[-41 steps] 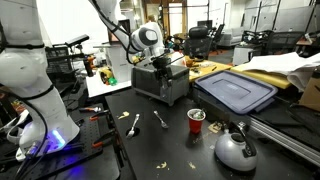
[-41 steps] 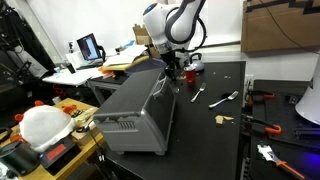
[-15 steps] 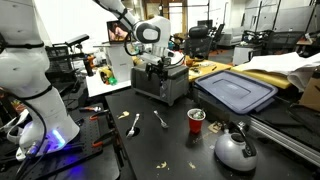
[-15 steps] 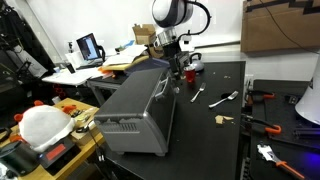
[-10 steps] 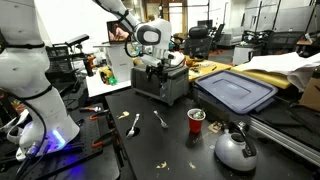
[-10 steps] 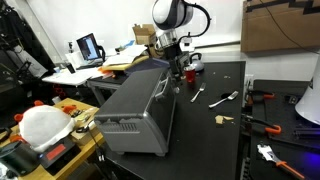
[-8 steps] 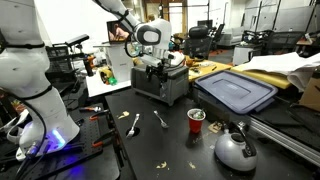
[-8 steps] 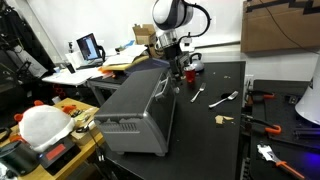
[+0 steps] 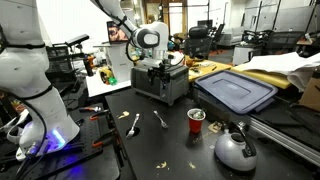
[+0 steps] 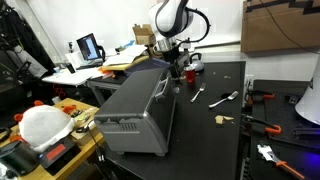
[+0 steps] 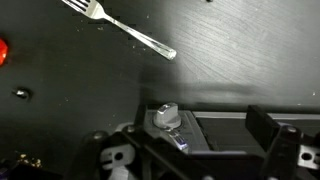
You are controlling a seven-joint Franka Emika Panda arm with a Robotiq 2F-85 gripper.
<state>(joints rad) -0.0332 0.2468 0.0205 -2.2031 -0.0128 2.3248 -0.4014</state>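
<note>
Wrist view's edges cut off hand (image 11: 182, 132) and fork (image 11: 125, 30).

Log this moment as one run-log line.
pincer: open, empty | position: above toaster, over its lever | contact: none seen | nearby: fork on table

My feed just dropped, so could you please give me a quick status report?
End effector open, empty, above boxy grey metal toaster. Toaster's grey lever knob untouched. Silver metal fork lies nearby, apart; nothing seen blocking.
</note>
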